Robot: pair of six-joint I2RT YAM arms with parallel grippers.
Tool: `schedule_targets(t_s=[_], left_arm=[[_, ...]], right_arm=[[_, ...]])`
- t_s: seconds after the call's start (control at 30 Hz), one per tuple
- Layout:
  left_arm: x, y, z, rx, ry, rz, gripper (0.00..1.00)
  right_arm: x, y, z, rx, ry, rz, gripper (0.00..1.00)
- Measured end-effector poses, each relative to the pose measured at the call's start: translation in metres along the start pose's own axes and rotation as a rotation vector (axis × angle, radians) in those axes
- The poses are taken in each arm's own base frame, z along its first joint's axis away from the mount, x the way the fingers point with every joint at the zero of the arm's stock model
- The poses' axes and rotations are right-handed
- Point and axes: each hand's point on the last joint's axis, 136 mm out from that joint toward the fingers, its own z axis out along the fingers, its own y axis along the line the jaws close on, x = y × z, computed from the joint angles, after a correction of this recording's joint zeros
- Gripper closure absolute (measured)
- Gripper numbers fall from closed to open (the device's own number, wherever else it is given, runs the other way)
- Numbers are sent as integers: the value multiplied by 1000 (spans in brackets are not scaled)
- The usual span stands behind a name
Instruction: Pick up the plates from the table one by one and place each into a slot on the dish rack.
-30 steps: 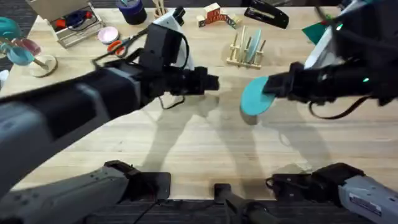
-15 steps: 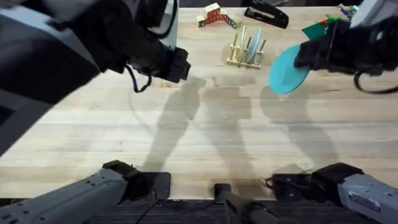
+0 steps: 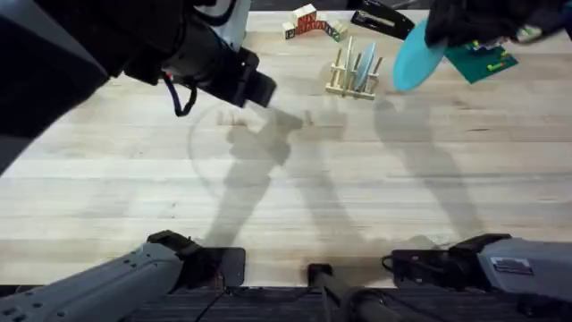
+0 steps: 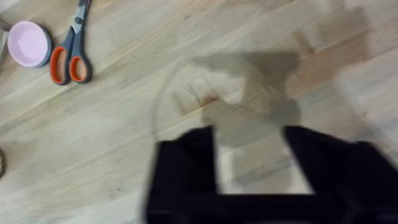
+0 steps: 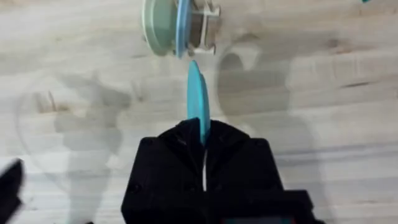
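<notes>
The right gripper (image 5: 202,146) clamps the round turquoise plastic plate (image 3: 418,54) edge-on, just beside the small pale wooden dish rack (image 3: 351,72) (left gripper (image 4: 252,158) open, idle), so slight misalignment could strike a peg.

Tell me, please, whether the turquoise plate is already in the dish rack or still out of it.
Out. The right tool holds the turquoise plate on edge above the table, beside the dish rack, whose slot already holds the light blue plate.

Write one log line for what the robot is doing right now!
right gripper: shut on turquoise plate, above table beside dish rack | pale blue plate: in rack | left gripper: open, empty
</notes>
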Motion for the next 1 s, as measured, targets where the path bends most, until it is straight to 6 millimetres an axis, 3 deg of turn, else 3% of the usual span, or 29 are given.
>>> schedule_targets(t_s=[0.07,0.1,0.5,1.0], left_arm=[[-1,1,0,-3,-3,0,60],[-1,1,0,-4,-2,2,20],[0,1,0,-7,0,7,6],[-4,1,-1,-8,-16,6,7]], right_arm=[[-10,5,2,-1,-3,0,970],[-16,8,3,0,-2,0,970],[-62,26,7,14,-32,0,972],[-64,22,4,34,-43,0,971]])
